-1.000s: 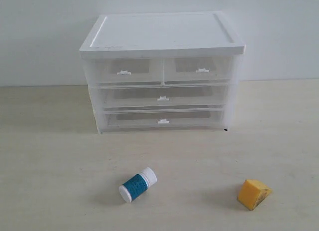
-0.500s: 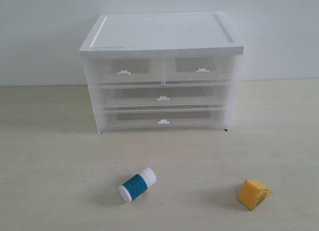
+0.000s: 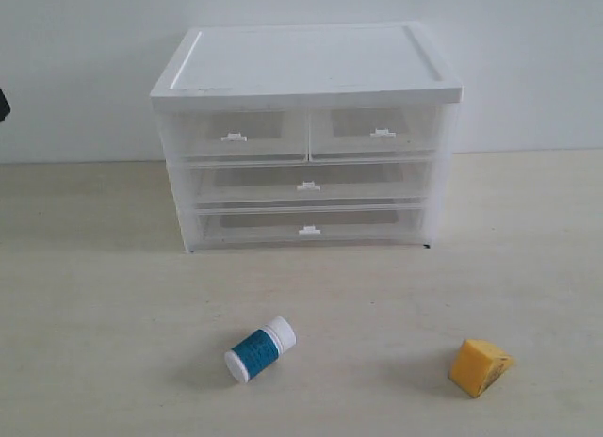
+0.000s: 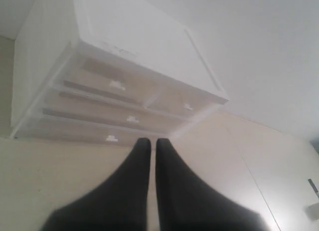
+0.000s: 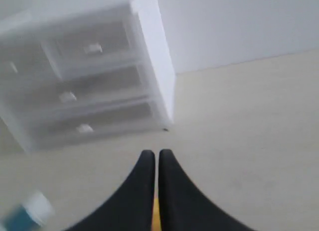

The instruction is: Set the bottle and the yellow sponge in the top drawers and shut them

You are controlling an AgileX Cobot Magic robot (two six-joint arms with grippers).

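The bottle (image 3: 259, 349) lies on its side on the table in front of the unit; it also shows blurred in the right wrist view (image 5: 25, 213). The yellow sponge (image 3: 480, 366) rests on the table at front right. Both top drawers, the left (image 3: 240, 134) and the right (image 3: 375, 131), are pushed in. My left gripper (image 4: 152, 142) is shut and empty, pointing at the unit from a distance. My right gripper (image 5: 155, 154) is shut too; a strip of the yellow sponge (image 5: 155, 217) shows through the slit between its fingers. Neither gripper appears in the exterior view.
The white-topped drawer unit (image 3: 306, 65) stands at the back against a pale wall, with two full-width drawers (image 3: 308, 185) below the top pair, both pushed in. A dark sliver of an arm (image 3: 3, 104) touches the exterior view's left edge.
A dark sliver has come into the exterior view at the left edge. The bottle, sponge and drawers have not moved.
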